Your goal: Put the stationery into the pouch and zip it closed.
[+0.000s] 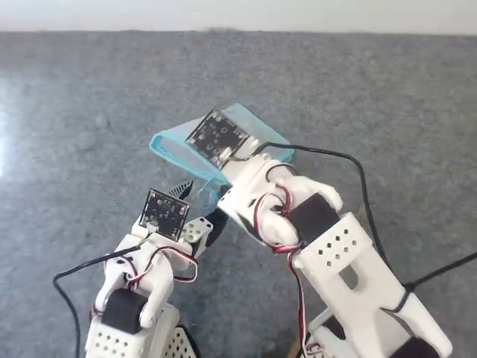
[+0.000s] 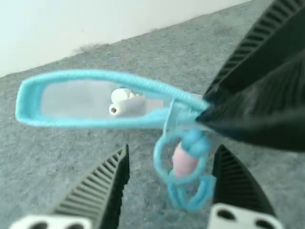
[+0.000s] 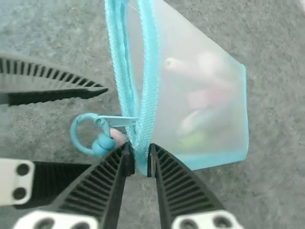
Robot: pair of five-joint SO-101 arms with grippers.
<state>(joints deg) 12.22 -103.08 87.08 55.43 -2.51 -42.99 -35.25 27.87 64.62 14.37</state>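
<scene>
Item: pouch [image 1: 170, 149]; teal-edged, translucent; held up off the grey table [image 1: 387, 82] just toward 11 o'clock of centre in the high view; mouth unzipped along most of its length.

Contents: stationery [image 3: 198, 102] inside, pale shapes behind the wall.

Right gripper [image 3: 138, 149]: jaws nearly together, pinching the pouch's end seam right beside the slider; your anchor.

Left gripper [image 2: 172, 150]: spread wide, gripping nothing; one finger either side of the zip pull [image 2: 183, 164] with its ring and pink bead.

Step in hand: loading looks done; zipping not begun. Next move, as judged: close your left fingers on the pull, then draw it along the teeth toward 10 o'clock, away from the right gripper while that one holds firm; the pull dangles loose, so expect it to swing on contact.

Room: grey table runs on beyond the pouch's far end toward 10 o'clock, enough for the stroke by the look of it; wall edge at 12 o'clock, well apart; the two grippers sit just beside each other, your tight spot; the right arm's black cable [image 1: 335, 155] loops at 3 o'clock, off the stroke.
</scene>
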